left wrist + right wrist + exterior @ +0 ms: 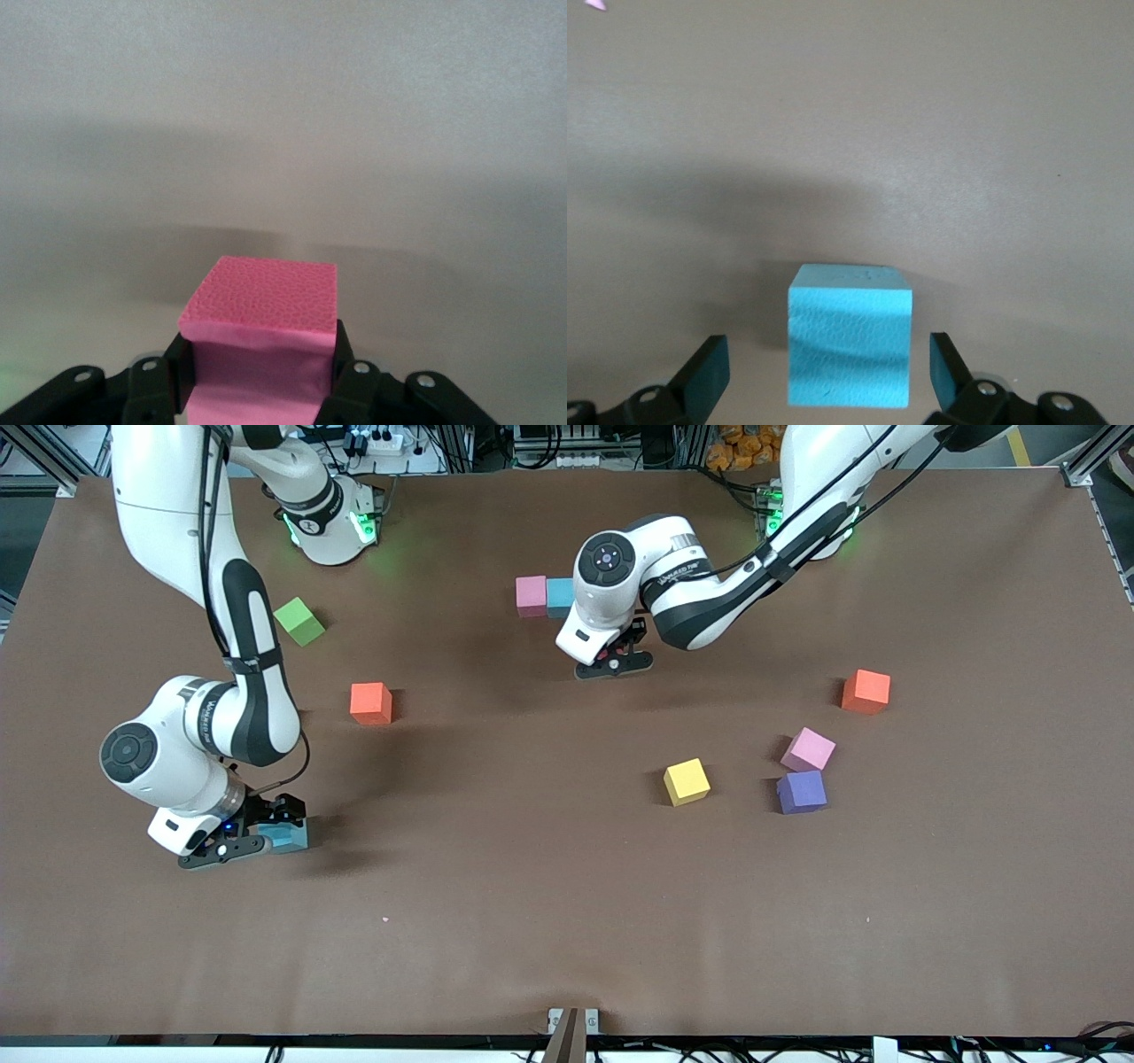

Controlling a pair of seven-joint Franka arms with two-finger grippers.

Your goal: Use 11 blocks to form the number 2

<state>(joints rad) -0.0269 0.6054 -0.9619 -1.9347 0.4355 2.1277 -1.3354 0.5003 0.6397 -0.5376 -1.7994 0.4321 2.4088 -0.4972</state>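
covering the table [567, 921], brown felt; left gripper [261, 390] clamps a pink cube [264, 305], right gripper [828, 376] gapes around a blue cube [849, 345].

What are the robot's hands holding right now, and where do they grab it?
The left gripper holds a pink cube, jaws on two opposite sides. The right gripper holds nothing; its open jaws straddle a blue cube.
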